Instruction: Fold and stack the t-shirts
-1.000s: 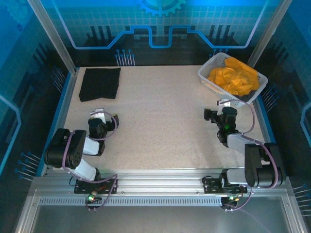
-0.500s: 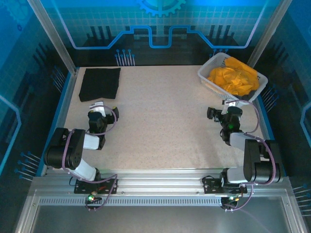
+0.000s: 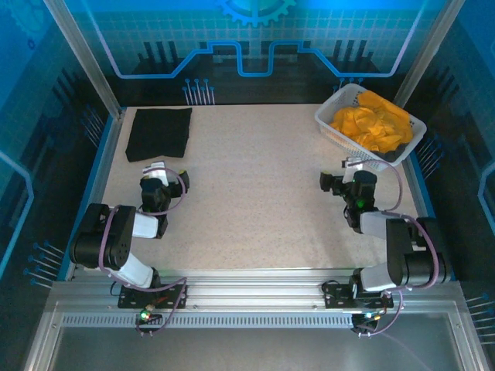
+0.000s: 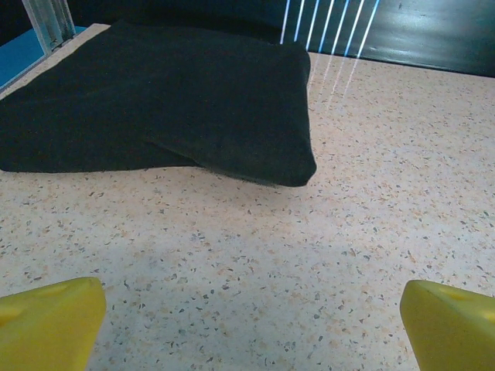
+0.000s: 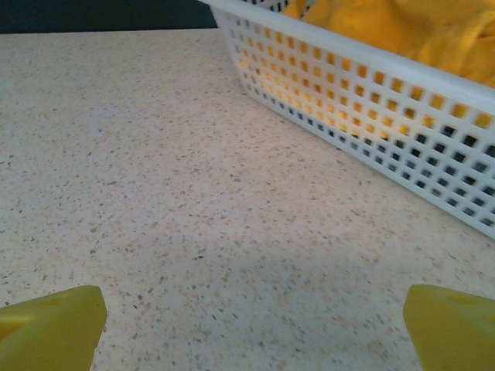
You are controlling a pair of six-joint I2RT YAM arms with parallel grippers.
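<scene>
A plain black t-shirt (image 3: pixel 158 133) lies folded at the table's far left corner, and it spreads across the top of the left wrist view (image 4: pixel 155 108). The orange-yellow t-shirts (image 3: pixel 373 125) are heaped in a white lattice basket (image 3: pixel 331 127) at the far right; the right wrist view has them (image 5: pixel 402 31) above the basket wall (image 5: pixel 363 100). My left gripper (image 3: pixel 157 170) hovers just short of the black shirt, open (image 4: pixel 247 325), with bare table between its yellow fingertips (image 4: pixel 46 317). My right gripper (image 3: pixel 356 166) sits near the basket's front corner, open (image 5: pixel 251 325) and holding nothing.
The speckled table (image 3: pixel 255 185) stretches between the two arms. A raised blue rim and metal posts (image 3: pixel 81 54) border the table's sides. The basket wall runs diagonally close to the right gripper's right side.
The left wrist has edged a little farther toward the black shirt. The right wrist shifted slightly left. Both grippers stayed open.
</scene>
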